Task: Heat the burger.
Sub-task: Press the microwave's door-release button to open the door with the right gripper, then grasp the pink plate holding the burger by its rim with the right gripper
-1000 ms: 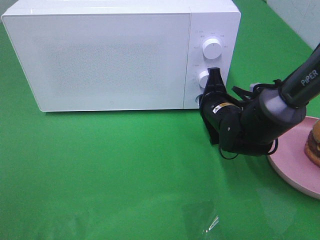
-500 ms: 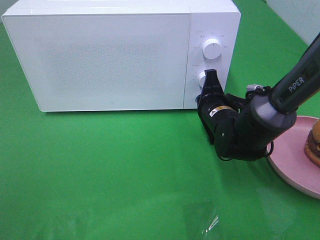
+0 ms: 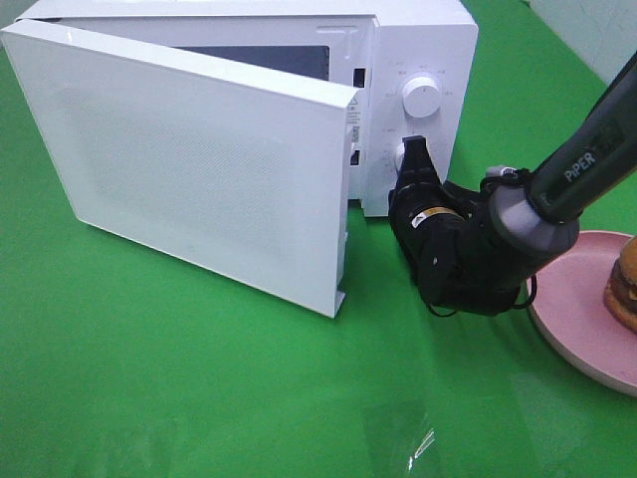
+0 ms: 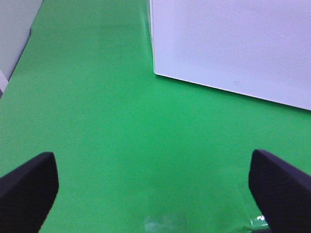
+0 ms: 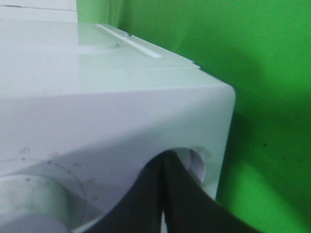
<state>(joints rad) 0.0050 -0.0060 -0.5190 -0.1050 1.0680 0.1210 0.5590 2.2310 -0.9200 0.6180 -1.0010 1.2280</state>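
The burger (image 3: 625,289) sits on a pink plate (image 3: 577,324) at the far right edge of the exterior view, half cut off. The white microwave (image 3: 423,40) stands at the back, its door (image 3: 199,169) swung partly open toward the front. My right gripper (image 3: 413,151) is shut and empty, its tip pressed on the lower round button of the control panel; in the right wrist view the closed fingers (image 5: 146,204) meet at that button (image 5: 194,162). My left gripper (image 4: 155,194) is open and empty over bare green cloth, out of the exterior view.
The upper dial (image 3: 422,97) sits above the pressed button. The open door also shows in the left wrist view (image 4: 233,43). The green cloth (image 3: 199,378) covers the table. A small glossy patch (image 3: 413,438) lies near the front edge.
The microwave door, closed in both earlier frames, has sprung open toward the front. My right gripper pushed slightly further onto the lower button. The burger and plate have not moved.
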